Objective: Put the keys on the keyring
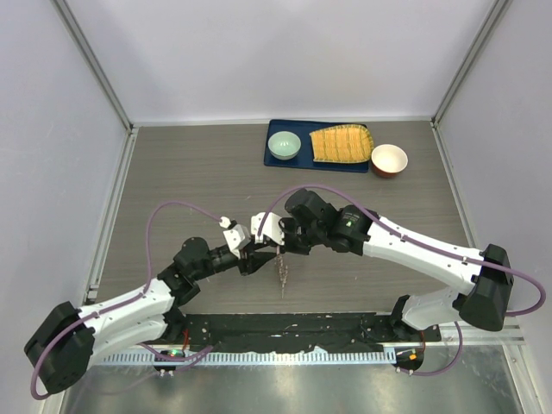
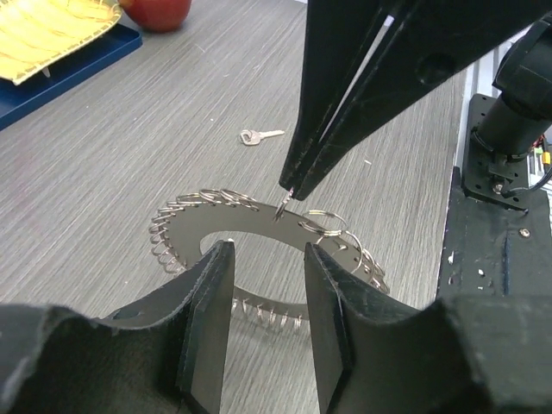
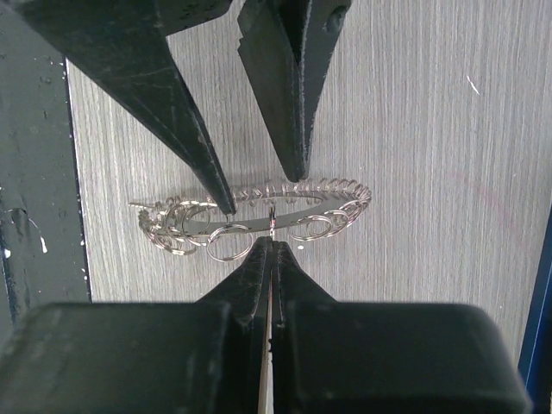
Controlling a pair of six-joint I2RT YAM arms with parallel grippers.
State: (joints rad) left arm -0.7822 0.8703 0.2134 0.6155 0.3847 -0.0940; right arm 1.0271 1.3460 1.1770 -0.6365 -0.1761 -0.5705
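Observation:
The keyring (image 1: pixel 282 276), a grey metal band fringed with small rings, hangs tilted off the table between the two arms. It shows edge-on in the top view. My right gripper (image 3: pixel 272 241) is shut on a small metal piece at the keyring's rim (image 3: pixel 259 226); its tip (image 2: pixel 289 185) meets the band (image 2: pixel 233 222). My left gripper (image 2: pixel 266 250) has its jaws apart, one finger either side of the near rim. A tiny silver key (image 2: pixel 259 135) lies on the table beyond the ring. It does not show in the top view.
A blue tray (image 1: pixel 269 160) at the back holds a green bowl (image 1: pixel 284 145) and a yellow ridged mat (image 1: pixel 341 144). A red-and-white bowl (image 1: pixel 389 160) stands right of it. A black base plate (image 1: pixel 285 326) runs along the near edge.

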